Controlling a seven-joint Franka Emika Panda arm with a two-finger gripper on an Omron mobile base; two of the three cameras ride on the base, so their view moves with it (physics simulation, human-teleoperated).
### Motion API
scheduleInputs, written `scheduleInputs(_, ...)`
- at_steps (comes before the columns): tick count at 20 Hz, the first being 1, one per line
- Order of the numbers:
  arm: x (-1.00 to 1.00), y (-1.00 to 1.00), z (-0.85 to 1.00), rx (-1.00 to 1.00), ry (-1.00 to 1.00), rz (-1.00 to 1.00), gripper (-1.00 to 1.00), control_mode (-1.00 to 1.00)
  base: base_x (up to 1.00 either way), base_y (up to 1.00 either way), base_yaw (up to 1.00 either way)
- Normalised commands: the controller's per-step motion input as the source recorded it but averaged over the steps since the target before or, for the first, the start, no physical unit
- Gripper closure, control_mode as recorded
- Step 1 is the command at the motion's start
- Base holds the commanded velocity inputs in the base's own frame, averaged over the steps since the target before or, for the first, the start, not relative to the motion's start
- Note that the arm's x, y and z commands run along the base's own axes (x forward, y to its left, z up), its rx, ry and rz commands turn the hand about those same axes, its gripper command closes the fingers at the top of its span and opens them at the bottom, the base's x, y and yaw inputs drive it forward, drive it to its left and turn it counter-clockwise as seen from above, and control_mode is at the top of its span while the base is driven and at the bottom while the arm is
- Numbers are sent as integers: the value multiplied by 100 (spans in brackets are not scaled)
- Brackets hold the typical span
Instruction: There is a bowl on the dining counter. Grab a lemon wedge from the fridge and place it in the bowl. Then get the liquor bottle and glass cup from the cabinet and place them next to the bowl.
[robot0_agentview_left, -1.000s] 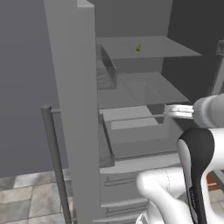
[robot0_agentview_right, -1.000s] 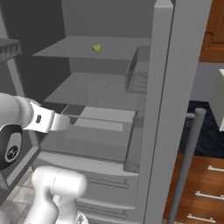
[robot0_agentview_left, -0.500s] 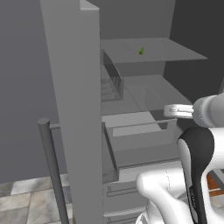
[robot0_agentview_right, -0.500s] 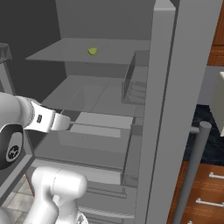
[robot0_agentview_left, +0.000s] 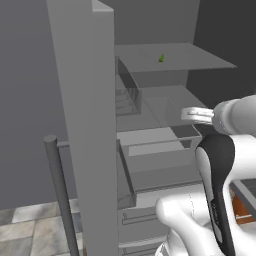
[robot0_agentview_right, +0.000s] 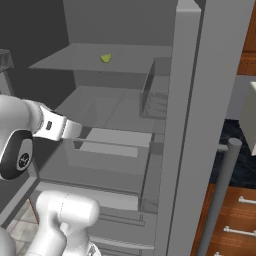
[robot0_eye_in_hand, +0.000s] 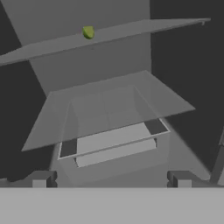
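Open fridge (robot0_agentview_right: 210, 100): bare shelf room around lemon wedge (robot0_eye_in_hand: 88, 32)

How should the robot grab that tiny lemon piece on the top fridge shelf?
Probably pinch the lemon wedge across its narrow sides, coming in from the open front of the fridge. It lies alone on the flat top shelf, above the open hand, with room beside it for fingers.

I'm in a kitchen: ahead of my gripper (robot0_eye_in_hand: 111, 180) stands an open grey fridge (robot0_agentview_left: 85, 125) with shelves and drawers; right of it, brown wooden drawers (robot0_agentview_right: 232, 215); tiled floor (robot0_agentview_left: 30, 230) below.
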Motion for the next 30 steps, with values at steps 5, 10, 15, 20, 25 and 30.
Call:
scheduleInputs(5,48,25,60,4,-11,0,-100,-100,0,0,0)
scheduleInputs(10,47,11,62,0,-11,-6,-100,-100,0,0,0)
scheduleInputs(15,65,0,18,0,-5,-6,-100,-100,0,0,0)
scheduleInputs(20,61,0,14,0,3,-1,-100,-100,0,0,0)
scheduleInputs(25,70,-6,10,0,9,0,-100,-100,0,0,0)
scheduleInputs(30,48,-3,2,0,0,0,-100,-100,0,0,0)
